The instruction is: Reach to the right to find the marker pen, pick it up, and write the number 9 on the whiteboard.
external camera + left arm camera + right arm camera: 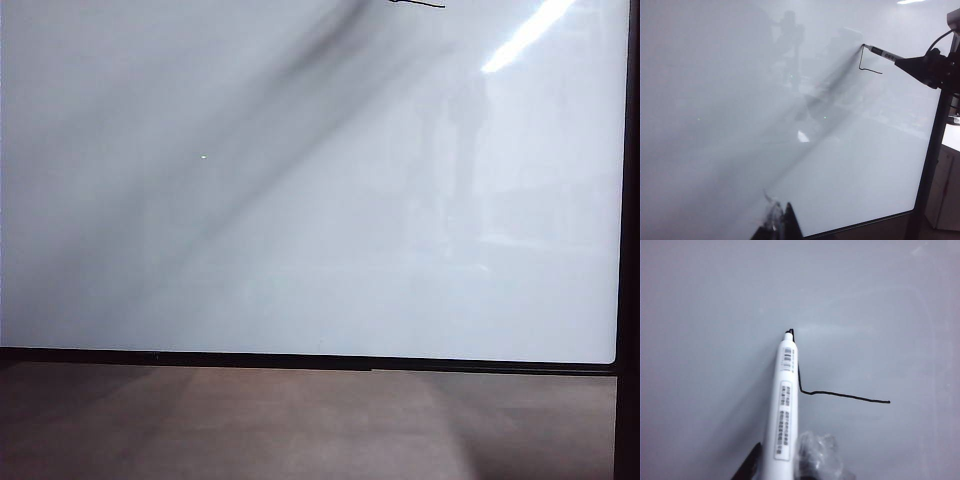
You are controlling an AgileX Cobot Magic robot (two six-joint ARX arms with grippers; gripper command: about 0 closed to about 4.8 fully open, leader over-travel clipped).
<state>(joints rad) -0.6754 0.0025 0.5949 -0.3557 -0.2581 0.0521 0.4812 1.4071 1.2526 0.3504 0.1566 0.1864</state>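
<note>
The whiteboard (300, 200) fills the exterior view, glossy white in a thin black frame. The marker pen (784, 405), white-barrelled with printed labels, rests its black tip on the board. My right gripper (785, 465) is shut on the pen's barrel, a black finger on one side and a tape-wrapped finger (817, 455) on the other. From the tip runs a thin black stroke of the number 9 (840, 394): a short vertical line meeting a longer horizontal one. The left wrist view shows that pen (882, 52), stroke (867, 67) and right gripper (907, 62) at the board's upper corner. My left gripper (782, 222) hangs shut and empty before the board's lower part.
A brown-grey surface (300, 425) lies below the board's black bottom frame (300, 359). The frame's side bar (628, 250) stands at the right edge. Part of the stroke (418, 4) shows at the exterior view's top edge. Reflections and a dark diagonal shadow cross the board.
</note>
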